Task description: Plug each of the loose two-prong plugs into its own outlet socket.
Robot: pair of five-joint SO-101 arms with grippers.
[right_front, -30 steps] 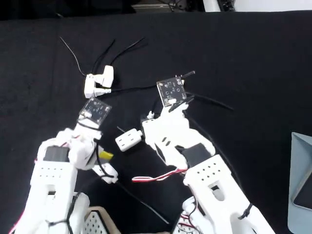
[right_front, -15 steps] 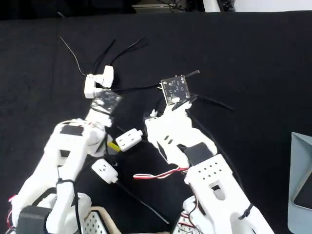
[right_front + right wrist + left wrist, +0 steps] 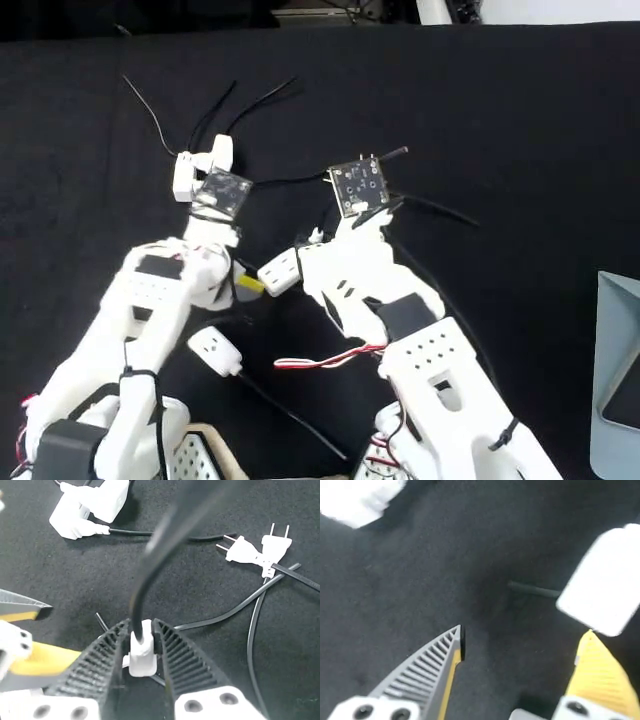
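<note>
right tool (image 3: 140, 626) clenched on plug (image 3: 139, 656); left tool (image 3: 522, 639) released beside outlet socket (image 3: 602, 582) — unheld socket may slide on bench (image 3: 520, 150), prongs miss slots.

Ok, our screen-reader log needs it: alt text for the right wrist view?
The right gripper has its jaws shut on a white plug whose black cord rises toward the camera. Beyond, on black cloth, lie two loose two-prong plugs and a white outlet socket.

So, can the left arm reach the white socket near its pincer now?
Probably yes. The left pincer is open and the socket lies just beyond its yellow finger, with that finger in the way; a lift and then a small sideways shift should centre it.
</note>
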